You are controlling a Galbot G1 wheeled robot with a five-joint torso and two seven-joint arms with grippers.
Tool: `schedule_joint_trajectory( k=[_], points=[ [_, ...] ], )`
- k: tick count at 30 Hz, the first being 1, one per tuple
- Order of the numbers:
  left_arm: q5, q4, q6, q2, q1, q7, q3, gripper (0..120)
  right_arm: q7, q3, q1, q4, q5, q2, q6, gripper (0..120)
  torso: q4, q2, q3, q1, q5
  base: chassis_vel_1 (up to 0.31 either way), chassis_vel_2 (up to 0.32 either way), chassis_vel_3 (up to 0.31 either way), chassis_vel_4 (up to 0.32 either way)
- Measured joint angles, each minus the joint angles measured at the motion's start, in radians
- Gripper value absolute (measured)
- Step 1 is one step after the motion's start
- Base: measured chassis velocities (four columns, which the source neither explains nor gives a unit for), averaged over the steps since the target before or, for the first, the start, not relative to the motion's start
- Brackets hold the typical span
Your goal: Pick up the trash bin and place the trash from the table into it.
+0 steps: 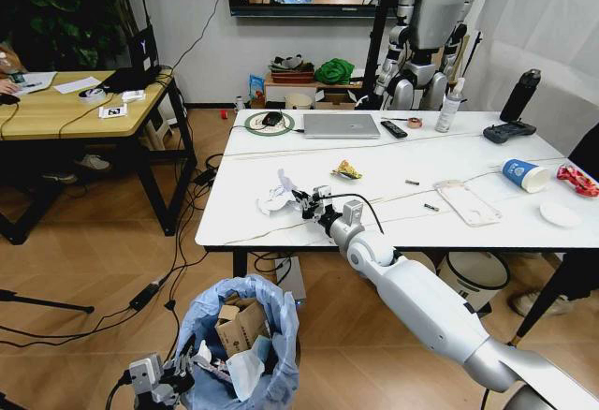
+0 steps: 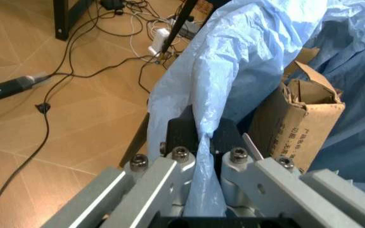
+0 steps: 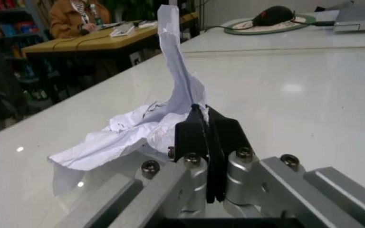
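Observation:
The trash bin (image 1: 245, 346), lined with a crinkled light-blue bag (image 2: 246, 52), hangs low in front of the table's near left corner. My left gripper (image 1: 173, 379) is shut on the bag's rim (image 2: 203, 142). A brown cardboard box (image 2: 300, 121) and white paper lie inside. On the table (image 1: 281, 232), my right gripper (image 1: 305, 201) is shut on the edge of a crumpled white paper (image 3: 131, 130), which rests on the top near the front left. Farther right lie a yellow wrapper (image 1: 347, 169), a clear tray (image 1: 466, 203), a blue cup (image 1: 522, 174), a red wrapper (image 1: 577, 180) and a white disc (image 1: 560, 213).
At the table's back stand a silver laptop (image 1: 341, 125), a remote (image 1: 394, 129), a mouse on a round pad (image 1: 270, 121) and bottles (image 1: 520, 95). A wooden desk (image 1: 65, 110) stands at the left. A white bin (image 1: 473, 277) sits under the table; cables (image 2: 74, 71) cross the floor.

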Motion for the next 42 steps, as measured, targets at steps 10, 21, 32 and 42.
schedule_joint_trajectory(
  k=[10, 21, 32, 42],
  points=[
    [-0.006, 0.001, 0.001, 0.006, -0.002, -0.001, 0.0, 0, -0.066, 0.039, -0.073, 0.285, 0.119, -0.181, 0.043, 0, -0.0003, 0.0, 0.0, 0.0, 0.0001, 0.0, 0.0, 0.0, 0.0],
    [-0.015, 0.0, 0.003, 0.013, 0.0, -0.002, -0.01, 0, -0.158, -0.067, -0.229, 0.706, 0.167, -0.373, 0.107, 0, -0.0001, 0.0, 0.0, 0.0, 0.0001, 0.0, 0.0, 0.0, 0.0],
    [-0.017, -0.02, 0.005, 0.0, 0.007, -0.004, -0.021, 0, -0.191, -0.246, -0.287, 0.715, 0.021, -0.399, 0.158, 0, 0.0, 0.0, 0.0, 0.0, 0.0001, 0.0, 0.0, 0.0, 0.0],
    [-0.013, -0.014, 0.005, -0.005, -0.001, -0.004, -0.014, 0, -0.195, -0.19, -0.34, 0.669, -0.038, -0.39, 0.177, 34, 0.0, 0.0, 0.0, 0.0, 0.0001, 0.0, 0.0, 0.0, 0.0]
  ],
)
